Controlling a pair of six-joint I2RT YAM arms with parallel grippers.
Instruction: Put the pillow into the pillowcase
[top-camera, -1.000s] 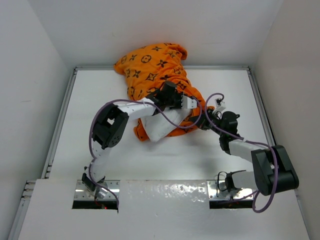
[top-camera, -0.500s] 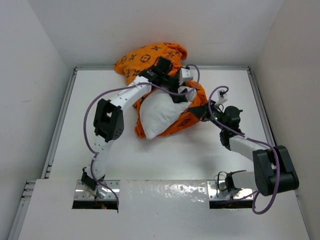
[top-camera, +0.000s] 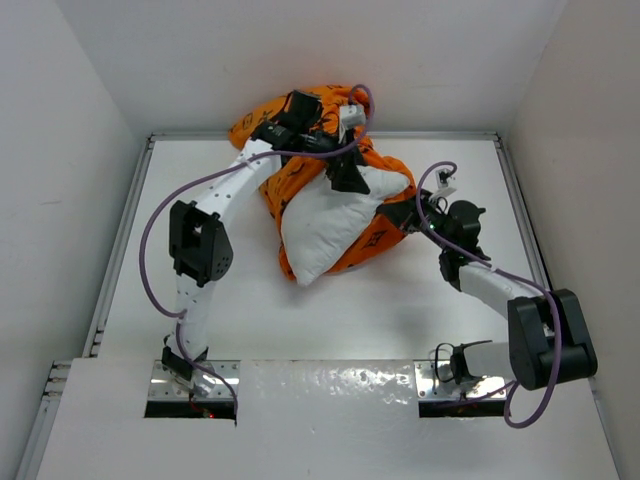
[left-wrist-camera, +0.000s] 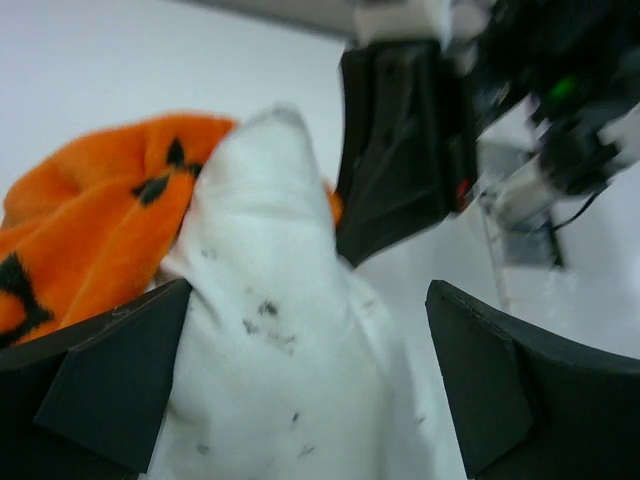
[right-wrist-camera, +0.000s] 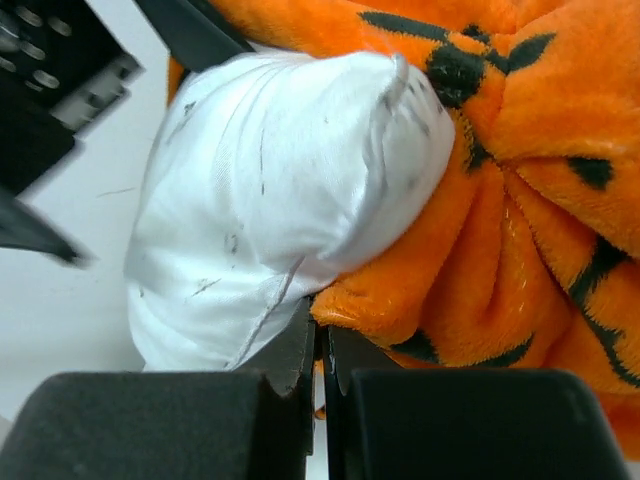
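One white table (top-camera: 200, 290), enclosed by plain white walls (top-camera: 300, 60), carries one pillow (top-camera: 325, 225) and one pillowcase (top-camera: 290, 120) at its far centre. The pillow lies partly inside the orange pillowcase, with its near end exposed and its far part wrapped in bunched fabric against the back wall. Two grippers are present: the left gripper (left-wrist-camera: 310, 300) has its fingers (left-wrist-camera: 110, 380) spread wide on either side of a raised pillow corner, and the right gripper (right-wrist-camera: 320, 345) has its fingers (right-wrist-camera: 200, 420) pressed together on the pillowcase edge beside the pillow.
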